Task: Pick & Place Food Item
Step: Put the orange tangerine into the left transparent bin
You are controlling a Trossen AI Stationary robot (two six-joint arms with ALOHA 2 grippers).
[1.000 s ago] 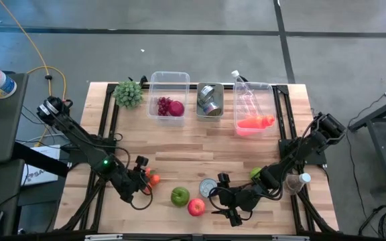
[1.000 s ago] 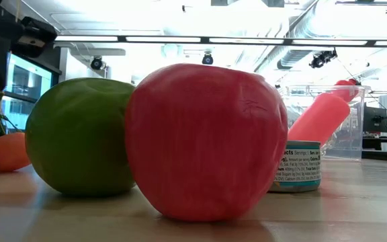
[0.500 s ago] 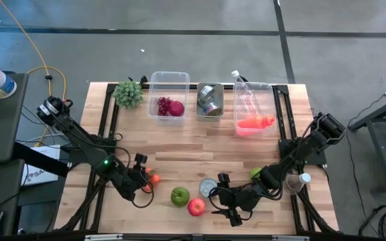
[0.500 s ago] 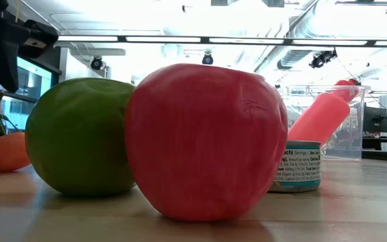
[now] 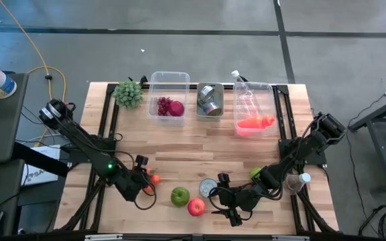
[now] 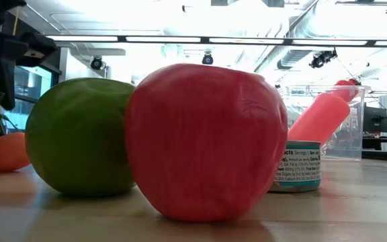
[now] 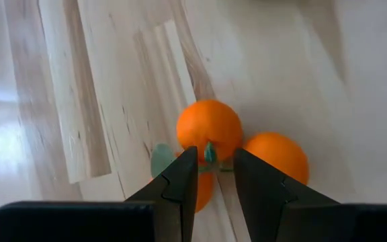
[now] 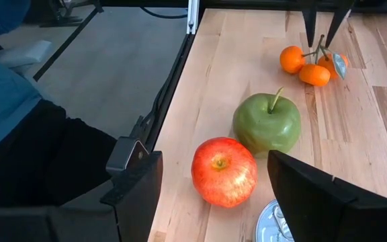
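A cluster of three small oranges with a green stem and leaf rests on the wood at the near left. My left gripper hangs just over it, pointing steeply down. It is open by a narrow gap, with the stem showing in that gap; I cannot tell whether a finger touches it. A green apple and a red apple sit side by side near the front edge, beside a tin can. My right gripper waits wide open to the right of the red apple.
Along the far edge stand a green plant, a clear bin of dark red fruit, a bin of cans and a bin of bottles. A green fruit and a plastic cup lie at the near right.
My left gripper has sunk a little and tipped further down over the orange cluster, its narrow gap unchanged. The oranges, the apples and my right arm have stayed where they were.
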